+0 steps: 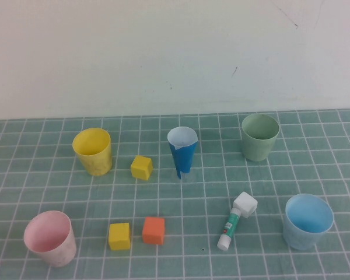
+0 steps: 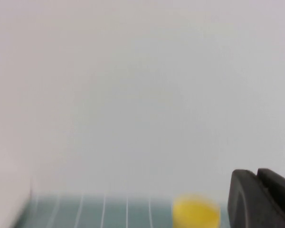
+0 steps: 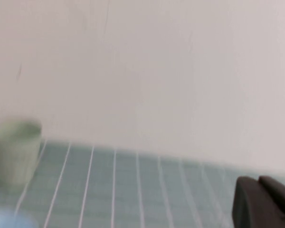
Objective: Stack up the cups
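Note:
Four cups stand upright and apart on the green checked mat. The yellow cup [image 1: 93,151] is at the back left, the pale green cup [image 1: 259,136] at the back right, the pink cup [image 1: 50,238] at the front left and the light blue cup [image 1: 307,221] at the front right. Neither arm shows in the high view. My left gripper [image 2: 256,176] is shut and empty, held back from the mat, with the yellow cup [image 2: 196,213] far ahead of it. My right gripper [image 3: 259,183] is shut and empty too, with the pale green cup [image 3: 15,149] off to its side.
A narrow dark-blue cone [image 1: 182,150] with a white inside stands between the back cups. Two yellow blocks [image 1: 142,167] [image 1: 119,235], an orange block [image 1: 154,230] and a glue stick [image 1: 235,219] lie in the middle. A white wall rises behind the mat.

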`<move>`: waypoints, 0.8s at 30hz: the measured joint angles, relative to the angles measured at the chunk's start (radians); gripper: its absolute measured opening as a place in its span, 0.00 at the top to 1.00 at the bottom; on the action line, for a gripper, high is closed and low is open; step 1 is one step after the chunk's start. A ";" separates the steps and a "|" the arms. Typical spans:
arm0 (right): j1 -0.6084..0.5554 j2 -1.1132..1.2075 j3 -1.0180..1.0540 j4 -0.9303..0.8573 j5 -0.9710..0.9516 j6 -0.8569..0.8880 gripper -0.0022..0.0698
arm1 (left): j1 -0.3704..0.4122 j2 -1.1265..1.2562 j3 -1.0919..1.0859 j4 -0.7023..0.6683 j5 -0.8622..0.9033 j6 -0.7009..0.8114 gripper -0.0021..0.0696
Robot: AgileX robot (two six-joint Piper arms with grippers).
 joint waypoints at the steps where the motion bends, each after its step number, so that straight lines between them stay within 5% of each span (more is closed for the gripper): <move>1: 0.000 0.000 0.000 0.000 -0.065 0.000 0.97 | 0.000 0.000 0.000 0.000 -0.070 0.000 0.97; 9: 0.000 0.000 0.000 0.019 -0.491 0.072 0.97 | 0.000 0.000 0.000 0.000 -0.462 -0.002 0.97; 15: 0.000 0.000 0.000 0.088 -0.570 0.070 0.97 | 0.000 0.000 0.000 -0.015 -0.588 -0.008 0.97; 19: 0.000 0.000 -0.008 0.127 -0.537 0.045 0.97 | 0.000 0.000 -0.077 -0.088 -0.320 -0.057 0.97; 24: 0.000 0.000 -0.148 0.139 -0.256 -0.113 0.97 | 0.000 0.097 -0.303 -0.100 0.042 0.029 0.97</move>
